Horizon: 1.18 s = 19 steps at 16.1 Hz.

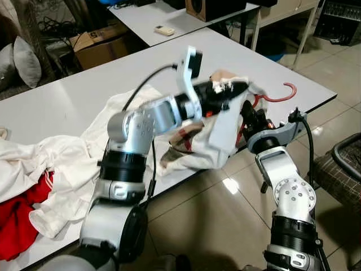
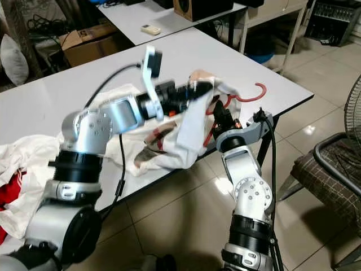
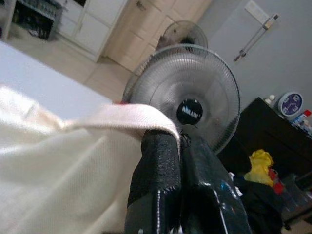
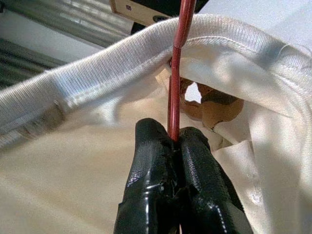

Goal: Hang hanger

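1. The hanger is a thin red wire or plastic frame. Its hook projects to the right, over the right near corner of the worktop. Its body runs down into a cream garment.
2. The right gripper has its fingers pressed together on a red bar of the hanger. In the right wrist view the bar rises straight out from between the fingertips and passes through the ribbed neckband of the garment.
3. The left gripper pinches the cream garment at a folded edge, fingers closed on the cloth. It holds this edge raised above the worktop, just left of the hanger.
4. Handling, hanger: judged light and stiff, but narrow and smooth. It can pivot or slip within a pinch grasp. Hold it on a straight bar near the neck, as now, and leave the hook free.
5. Handling, garment: soft, limp and light. It sags from every held point and can slide off a hanger arm. Grip it at the neckband or a hem, where the cloth is doubled.
6. Position: hanger and garment are lifted at the near right edge of the worktop, between the two grippers. The garment's lower part drapes onto the worktop.
7. A red cloth lies at the near left, well apart from the work.
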Available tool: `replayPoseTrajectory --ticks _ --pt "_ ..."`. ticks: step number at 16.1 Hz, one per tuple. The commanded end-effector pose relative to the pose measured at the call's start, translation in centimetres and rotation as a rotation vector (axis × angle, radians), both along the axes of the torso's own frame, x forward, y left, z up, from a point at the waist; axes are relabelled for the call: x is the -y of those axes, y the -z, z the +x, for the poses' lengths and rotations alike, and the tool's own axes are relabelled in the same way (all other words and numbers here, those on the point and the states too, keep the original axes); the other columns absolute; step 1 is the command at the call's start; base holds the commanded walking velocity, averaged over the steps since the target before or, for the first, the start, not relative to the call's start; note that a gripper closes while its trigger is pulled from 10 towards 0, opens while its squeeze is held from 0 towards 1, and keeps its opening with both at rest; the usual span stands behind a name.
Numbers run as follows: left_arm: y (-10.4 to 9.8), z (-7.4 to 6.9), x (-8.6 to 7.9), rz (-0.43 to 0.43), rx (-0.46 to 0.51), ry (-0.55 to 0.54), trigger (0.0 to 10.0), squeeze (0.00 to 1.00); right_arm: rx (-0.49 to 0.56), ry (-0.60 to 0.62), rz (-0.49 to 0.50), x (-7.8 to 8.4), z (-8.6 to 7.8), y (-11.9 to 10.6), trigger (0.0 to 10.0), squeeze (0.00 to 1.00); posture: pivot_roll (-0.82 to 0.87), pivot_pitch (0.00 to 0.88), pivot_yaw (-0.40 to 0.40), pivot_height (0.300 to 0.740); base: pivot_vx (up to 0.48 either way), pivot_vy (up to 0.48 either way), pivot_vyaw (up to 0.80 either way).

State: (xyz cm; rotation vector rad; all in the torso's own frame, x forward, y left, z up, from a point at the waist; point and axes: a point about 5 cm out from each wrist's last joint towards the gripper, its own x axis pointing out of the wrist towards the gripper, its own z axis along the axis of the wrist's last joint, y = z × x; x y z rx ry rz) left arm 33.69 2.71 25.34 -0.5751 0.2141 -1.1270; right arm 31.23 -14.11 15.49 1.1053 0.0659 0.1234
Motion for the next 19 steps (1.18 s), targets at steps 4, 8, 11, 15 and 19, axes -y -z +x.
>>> replayPoseTrajectory --ticks 4,8,11,15,19 --pt "0.4 -2.3 0.3 0.046 -0.021 0.118 5.5 0.0 -0.012 -0.018 0.097 -1.4 -0.6 -0.1 10.0 0.0 -0.07 0.0 0.176 0.74 0.0 0.0 0.0" --pt "2.7 -3.1 0.8 0.222 -0.032 0.111 10.0 1.0 -0.015 -0.018 0.098 -1.2 -0.4 0.0 10.0 0.0 -0.07 0.0 0.169 0.74 0.0 0.0 0.0" --pt "2.5 -2.9 -0.5 0.246 -0.023 0.086 10.0 1.0 -0.01 -0.022 0.07 -1.0 -0.4 -0.1 10.0 0.0 -0.06 0.007 0.158 0.74 0.0 0.0 0.0" --pt "1.5 -2.7 -2.1 0.193 0.01 0.016 10.0 1.0 -0.041 0.032 0.054 0.2 -0.7 0.5 10.0 0.0 -0.06 0.016 0.155 0.74 0.0 0.0 0.0" --pt "2.6 -2.7 -6.9 0.271 0.147 -0.237 10.0 0.0 -0.019 0.002 -0.111 0.8 -1.8 0.2 10.0 0.0 -0.05 0.016 0.169 0.74 0.0 0.0 0.0"
